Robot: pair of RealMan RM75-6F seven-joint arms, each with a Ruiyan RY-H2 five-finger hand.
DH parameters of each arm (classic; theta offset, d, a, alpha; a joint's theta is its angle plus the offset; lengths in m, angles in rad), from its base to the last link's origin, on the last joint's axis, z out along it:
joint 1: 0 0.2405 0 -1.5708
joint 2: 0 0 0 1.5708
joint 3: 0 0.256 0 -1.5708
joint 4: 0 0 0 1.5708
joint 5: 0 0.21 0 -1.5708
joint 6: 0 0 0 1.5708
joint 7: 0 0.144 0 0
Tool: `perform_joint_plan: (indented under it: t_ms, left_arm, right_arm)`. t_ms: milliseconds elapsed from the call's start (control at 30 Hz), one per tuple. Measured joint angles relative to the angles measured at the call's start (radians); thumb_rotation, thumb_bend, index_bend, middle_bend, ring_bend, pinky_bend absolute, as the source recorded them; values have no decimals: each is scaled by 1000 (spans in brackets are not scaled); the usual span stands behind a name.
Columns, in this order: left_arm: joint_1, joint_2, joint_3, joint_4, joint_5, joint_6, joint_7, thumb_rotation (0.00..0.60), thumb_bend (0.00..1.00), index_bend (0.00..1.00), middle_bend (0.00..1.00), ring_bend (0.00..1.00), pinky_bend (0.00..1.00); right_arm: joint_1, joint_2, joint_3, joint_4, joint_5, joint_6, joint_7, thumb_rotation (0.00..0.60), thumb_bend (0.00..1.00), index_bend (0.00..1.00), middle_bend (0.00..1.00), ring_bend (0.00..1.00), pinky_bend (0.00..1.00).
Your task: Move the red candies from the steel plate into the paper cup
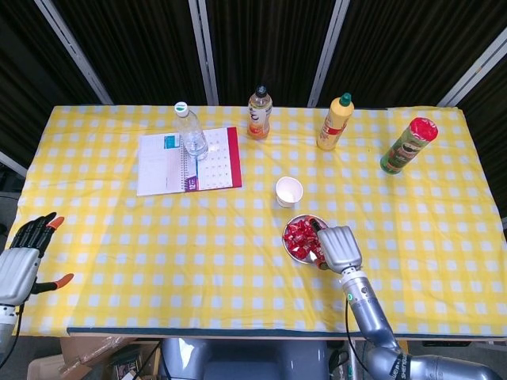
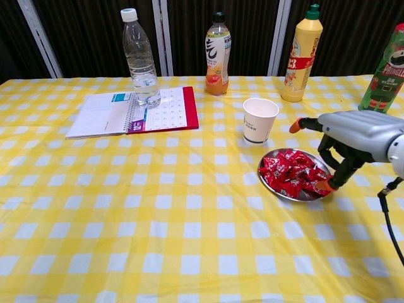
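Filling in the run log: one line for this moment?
right hand: fingertips down at steel plate | red candies: on plate | paper cup: upright | left hand: open

A worktop covered in a yellow-and-white checked cloth (image 1: 158,261) stood before dark black curtains (image 1: 135,47) divided by pale grey metal bars (image 1: 204,47).
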State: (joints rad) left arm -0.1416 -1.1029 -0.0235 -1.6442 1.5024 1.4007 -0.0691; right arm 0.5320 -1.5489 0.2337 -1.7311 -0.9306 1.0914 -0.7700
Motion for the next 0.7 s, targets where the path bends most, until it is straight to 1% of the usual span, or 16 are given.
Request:
perform_joint_plan:
  t_ms: [133,333,533,700]
  left_arm:
    - [-3,3,0,-3,-3,-8,-5,600,35,0,0,0,0]
    - [-9,3,0,-6,-8,-20,-8,600,35,0,0,0,0]
    - [-15,4,-1,-9,-17,-32,-9,600,35,0,0,0,0]
    - [-18,4,-1,-13,-20,-37,-5,600,35,0,0,0,0]
  right_arm:
    - [34,-38,15,42,45,-9,2,600,266,178,765,863,1000]
    - [67,-68,29,83,86,-26,30,600,266,209,765,863,1000]
    - [101,-95,32,140,135,-55,59,600,266,251,765,863,1000]
    - [118,-109,32,176,159,-70,88,600,266,256,765,863,1000]
